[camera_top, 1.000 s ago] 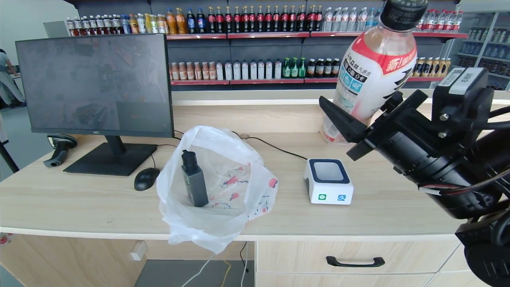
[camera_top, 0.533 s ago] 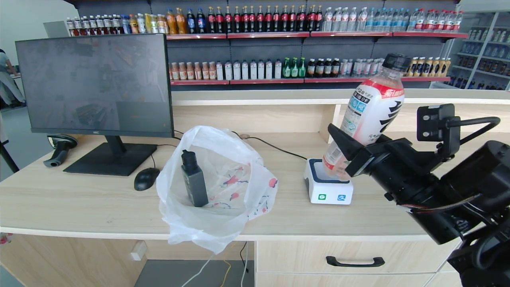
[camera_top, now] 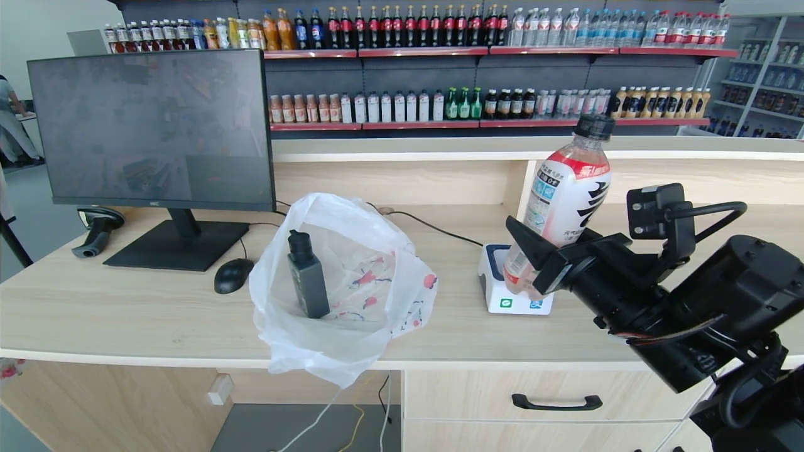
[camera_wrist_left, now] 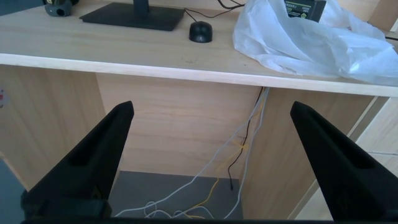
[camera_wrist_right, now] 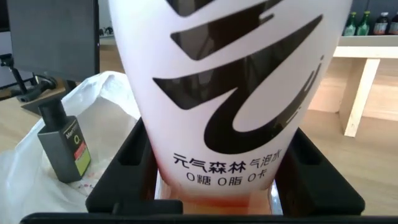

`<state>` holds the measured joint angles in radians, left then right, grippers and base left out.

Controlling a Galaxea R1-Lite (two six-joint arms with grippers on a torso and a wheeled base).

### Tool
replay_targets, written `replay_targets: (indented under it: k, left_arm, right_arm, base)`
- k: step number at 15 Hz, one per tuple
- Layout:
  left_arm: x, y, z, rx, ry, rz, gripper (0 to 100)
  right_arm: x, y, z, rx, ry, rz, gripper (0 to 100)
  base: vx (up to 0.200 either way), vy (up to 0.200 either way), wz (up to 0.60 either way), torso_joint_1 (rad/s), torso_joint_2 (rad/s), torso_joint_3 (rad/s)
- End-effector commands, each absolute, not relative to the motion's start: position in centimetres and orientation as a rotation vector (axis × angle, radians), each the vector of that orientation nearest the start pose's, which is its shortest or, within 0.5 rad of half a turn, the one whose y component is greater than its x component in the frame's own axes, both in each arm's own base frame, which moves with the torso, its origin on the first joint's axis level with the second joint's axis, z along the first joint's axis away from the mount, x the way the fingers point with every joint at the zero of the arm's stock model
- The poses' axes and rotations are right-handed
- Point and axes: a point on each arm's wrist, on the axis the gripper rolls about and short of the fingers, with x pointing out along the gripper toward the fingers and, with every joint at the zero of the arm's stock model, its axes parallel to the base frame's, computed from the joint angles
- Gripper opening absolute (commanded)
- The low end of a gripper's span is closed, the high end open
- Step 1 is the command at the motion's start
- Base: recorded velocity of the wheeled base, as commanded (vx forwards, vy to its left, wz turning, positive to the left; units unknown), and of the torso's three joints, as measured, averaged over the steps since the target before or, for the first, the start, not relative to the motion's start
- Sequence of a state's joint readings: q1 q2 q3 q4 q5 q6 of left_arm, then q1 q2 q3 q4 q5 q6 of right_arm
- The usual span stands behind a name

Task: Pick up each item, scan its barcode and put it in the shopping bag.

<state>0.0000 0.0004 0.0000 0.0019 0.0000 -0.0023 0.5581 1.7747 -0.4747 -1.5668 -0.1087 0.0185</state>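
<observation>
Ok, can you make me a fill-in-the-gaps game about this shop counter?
1. The right gripper holds the drink bottle over the white ____.
2. The shopping bag has ____ item inside, a dark bottle.
3. The mouse lies between the shopping bag and the stand of the ____.
4. The left gripper has its fingers ____.
Missing words: scanner, one, monitor, open.

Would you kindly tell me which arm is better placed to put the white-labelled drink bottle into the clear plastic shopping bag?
Right: the right gripper clamps the bottle above the white scanner box, beside the bag; the left gripper hangs open, empty, in front of the counter edge.
</observation>
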Motion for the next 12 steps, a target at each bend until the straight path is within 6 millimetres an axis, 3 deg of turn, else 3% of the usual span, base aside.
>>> replay_targets:
  k: [1,4,12]
  left_arm:
    - [-2.28,0.00,7.53,-0.002,0.002,0.000,100]
    - [-2.28,0.00,7.55,-0.005,0.000,0.000,100]
    - [-2.28,0.00,7.55,-0.005,0.000,0.000,100]
  right_arm:
    - [23.60,14.51,17.25,0.106,-0.250,0.452,0]
    - [23.59,14.10,17.47,0.098,-0.260,0.439,0]
    - [23.58,14.15,17.51,0.097,-0.262,0.440,0]
  base:
    - [0.000,0.000,0.00,0.000,0.00,0.000]
    - [0.000,0.000,0.00,0.000,0.00,0.000]
    - [0.000,0.200,0.00,0.007,0.01,0.001]
